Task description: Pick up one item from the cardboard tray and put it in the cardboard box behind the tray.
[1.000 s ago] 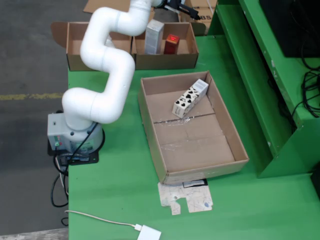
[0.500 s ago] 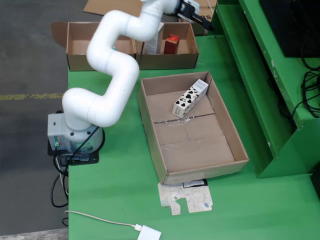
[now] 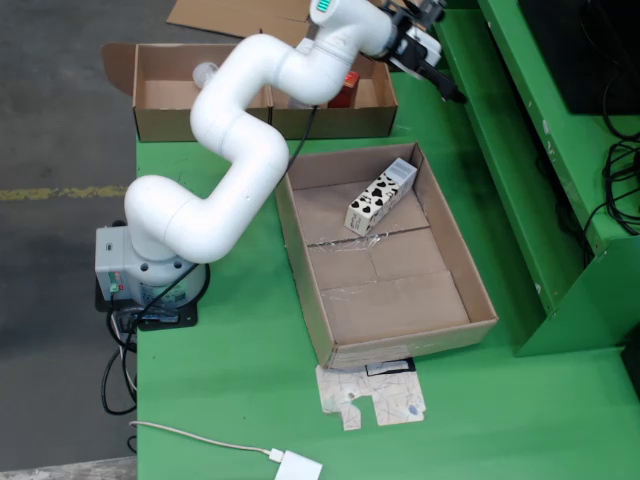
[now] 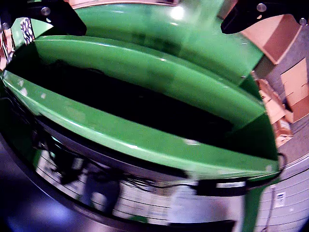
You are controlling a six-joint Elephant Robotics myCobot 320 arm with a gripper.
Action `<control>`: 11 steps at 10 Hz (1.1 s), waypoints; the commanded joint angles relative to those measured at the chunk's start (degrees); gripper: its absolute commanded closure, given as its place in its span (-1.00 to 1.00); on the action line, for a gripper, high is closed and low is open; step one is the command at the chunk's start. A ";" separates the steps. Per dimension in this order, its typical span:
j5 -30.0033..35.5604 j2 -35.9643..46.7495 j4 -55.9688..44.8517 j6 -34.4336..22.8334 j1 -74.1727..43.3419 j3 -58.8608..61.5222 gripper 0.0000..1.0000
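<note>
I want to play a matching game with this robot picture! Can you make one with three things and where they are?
Things:
1. carton
2. red box
3. white plug

Places:
A. on the green table, bottom edge of the fixed view
B. lying in the big tray
C. in the small box behind the tray, partly hidden by the arm

Pairs: 1-B, 2-C, 3-A

Workshop floor: bare concrete (image 3: pixel 60 110); green steel workbench (image 3: pixel 240 400); cardboard boxes (image 3: pixel 265 95).
</note>
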 commanded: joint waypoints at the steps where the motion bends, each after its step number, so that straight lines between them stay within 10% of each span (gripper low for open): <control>1: -0.55 2.56 0.68 0.52 -10.52 1.49 -1.00; 3: 7.40 6.37 -3.83 2.54 -16.11 1.49 -1.00; 5: 32.28 19.86 -41.39 10.68 -23.11 1.49 -1.00; 11: 37.49 30.38 -70.43 8.76 -28.09 1.49 -1.00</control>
